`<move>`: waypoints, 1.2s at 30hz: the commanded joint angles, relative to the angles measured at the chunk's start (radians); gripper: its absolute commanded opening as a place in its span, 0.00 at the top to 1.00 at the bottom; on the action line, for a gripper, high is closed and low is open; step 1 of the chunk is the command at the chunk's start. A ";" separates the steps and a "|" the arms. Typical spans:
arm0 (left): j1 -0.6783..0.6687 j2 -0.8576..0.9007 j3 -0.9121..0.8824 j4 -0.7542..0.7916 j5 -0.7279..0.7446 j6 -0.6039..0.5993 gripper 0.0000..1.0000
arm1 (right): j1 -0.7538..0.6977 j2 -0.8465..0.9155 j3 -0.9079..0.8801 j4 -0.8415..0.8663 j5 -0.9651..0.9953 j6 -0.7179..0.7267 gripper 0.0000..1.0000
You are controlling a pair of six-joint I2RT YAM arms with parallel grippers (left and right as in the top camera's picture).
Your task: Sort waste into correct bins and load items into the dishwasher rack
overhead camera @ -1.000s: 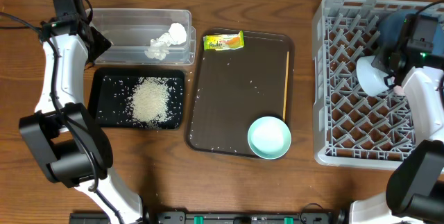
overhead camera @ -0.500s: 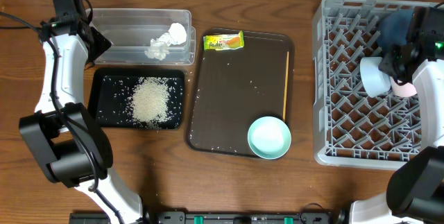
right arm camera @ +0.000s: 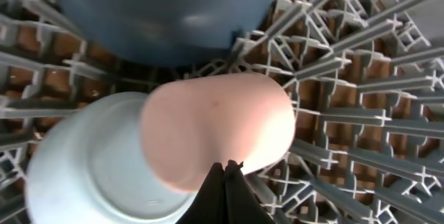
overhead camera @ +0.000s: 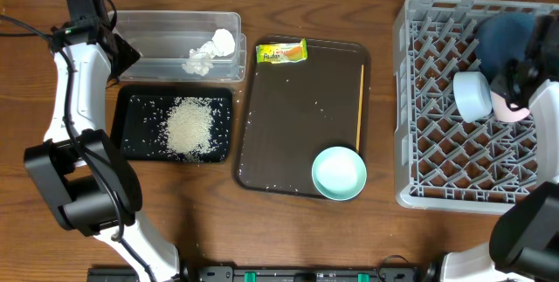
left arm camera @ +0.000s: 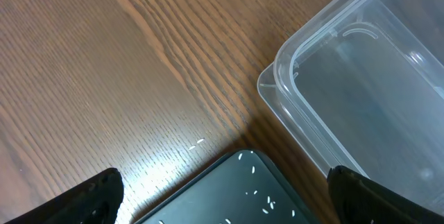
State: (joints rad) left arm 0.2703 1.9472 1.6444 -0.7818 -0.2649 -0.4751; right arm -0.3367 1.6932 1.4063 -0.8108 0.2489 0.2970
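The grey dishwasher rack (overhead camera: 437, 151) holds a dark blue plate (overhead camera: 507, 33), a pale blue bowl (overhead camera: 472, 96) lying on its side and a pink-and-white cup (overhead camera: 512, 110). My right gripper (right arm camera: 231, 163) is shut with nothing in it, its tips at the edge of the cup (right arm camera: 215, 123), beside the bowl (right arm camera: 83, 165) and below the plate (right arm camera: 166, 9). My left gripper (left arm camera: 232, 196) hangs open over a corner of the black tray (left arm camera: 243, 193), next to the clear tub (left arm camera: 374, 78). The rice heap (overhead camera: 188, 127) lies in the black tray (overhead camera: 131, 99). A tissue (overhead camera: 208, 52) is in the tub (overhead camera: 166, 29).
A brown serving tray (overhead camera: 297, 125) in the middle carries the yellow-green wrapper (overhead camera: 281, 52), a thin orange stick (overhead camera: 361, 107) and a second pale blue bowl (overhead camera: 339, 173) at its front right corner. Loose grains are scattered on it.
My right arm has pulled back to the right inside the rack, uncovering the pink cup beside the bowl. The left arm has not moved.
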 commanded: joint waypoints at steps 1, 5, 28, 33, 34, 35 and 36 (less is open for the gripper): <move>0.002 0.009 0.000 -0.003 -0.006 -0.009 0.04 | -0.028 -0.004 -0.009 0.016 -0.058 -0.002 0.99; 0.002 0.009 0.000 -0.003 -0.006 -0.009 0.04 | -0.030 -0.004 -0.009 0.040 -0.097 -0.006 0.99; 0.002 0.009 0.000 -0.003 -0.006 -0.009 0.04 | -0.029 0.046 -0.012 0.068 -0.182 -0.083 0.99; 0.002 0.009 0.000 -0.003 -0.006 -0.009 0.04 | -0.029 0.058 -0.010 0.043 -0.090 -0.027 0.99; 0.002 0.009 0.000 -0.003 -0.006 -0.009 0.04 | -0.029 0.050 -0.009 0.034 -0.076 -0.013 0.99; 0.002 0.009 0.000 -0.003 -0.006 -0.010 0.04 | -0.029 0.039 -0.008 0.025 -0.067 -0.003 0.99; 0.002 0.009 0.000 -0.003 -0.006 -0.010 0.04 | -0.030 0.023 -0.007 0.016 -0.064 0.003 0.99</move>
State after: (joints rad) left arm 0.2703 1.9472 1.6444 -0.7818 -0.2649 -0.4747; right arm -0.3573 1.7344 1.4048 -0.7685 0.0700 0.2462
